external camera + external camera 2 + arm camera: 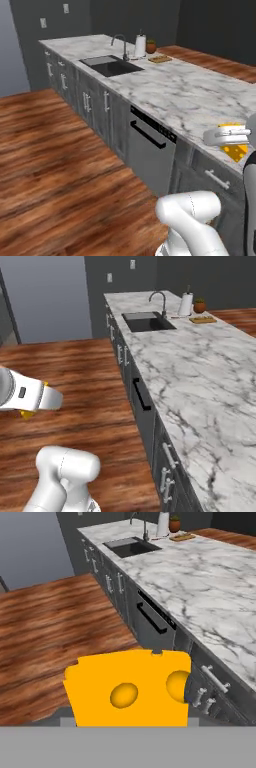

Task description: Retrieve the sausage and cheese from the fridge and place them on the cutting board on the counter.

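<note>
From the left base view, the gripper (231,142) hangs at the surface's (190,95) near edge with the cheese (236,150) in its jaws; the board (160,59) sits far off by the sink (111,65), so the long carry could shake the wedge loose.

The right base view has the hand out over the floor (75,376), a yellow corner (26,414) poking beneath; a drop here lands on wood.

In the hand view the cheese (127,694) hides the fingertips, so how deep the grip goes I can't tell.
</note>
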Controlling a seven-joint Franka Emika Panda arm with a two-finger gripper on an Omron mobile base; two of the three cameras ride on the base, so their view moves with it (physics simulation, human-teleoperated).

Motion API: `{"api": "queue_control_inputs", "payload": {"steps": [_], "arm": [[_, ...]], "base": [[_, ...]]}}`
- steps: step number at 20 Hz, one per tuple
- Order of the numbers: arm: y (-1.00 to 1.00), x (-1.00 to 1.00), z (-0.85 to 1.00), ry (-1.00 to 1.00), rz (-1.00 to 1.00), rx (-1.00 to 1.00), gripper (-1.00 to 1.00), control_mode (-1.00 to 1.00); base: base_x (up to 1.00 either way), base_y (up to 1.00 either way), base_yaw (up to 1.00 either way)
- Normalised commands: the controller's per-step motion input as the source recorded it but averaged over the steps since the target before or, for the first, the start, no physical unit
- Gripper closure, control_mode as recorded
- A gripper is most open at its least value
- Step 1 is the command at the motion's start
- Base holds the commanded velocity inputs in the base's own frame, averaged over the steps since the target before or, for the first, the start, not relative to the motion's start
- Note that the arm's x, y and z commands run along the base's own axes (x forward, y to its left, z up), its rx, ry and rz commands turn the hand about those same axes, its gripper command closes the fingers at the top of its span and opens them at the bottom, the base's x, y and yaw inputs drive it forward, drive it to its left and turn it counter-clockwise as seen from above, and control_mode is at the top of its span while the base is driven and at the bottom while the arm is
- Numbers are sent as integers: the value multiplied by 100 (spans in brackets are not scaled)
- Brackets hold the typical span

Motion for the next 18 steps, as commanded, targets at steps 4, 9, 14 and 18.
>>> {"api": "queue_control_inputs", "payload": {"steps": [4,9,14,18], "arm": [[0,0,0,0,0,0,100,100],[0,0,0,0,0,0,100,100],[0,0,0,0,0,0,100,100],[0,0,0,0,0,0,100,100]], "base": [[-52,-56,-69],[-44,-52,-73],[-22,-67,-74],[0,-86,-78]]}}
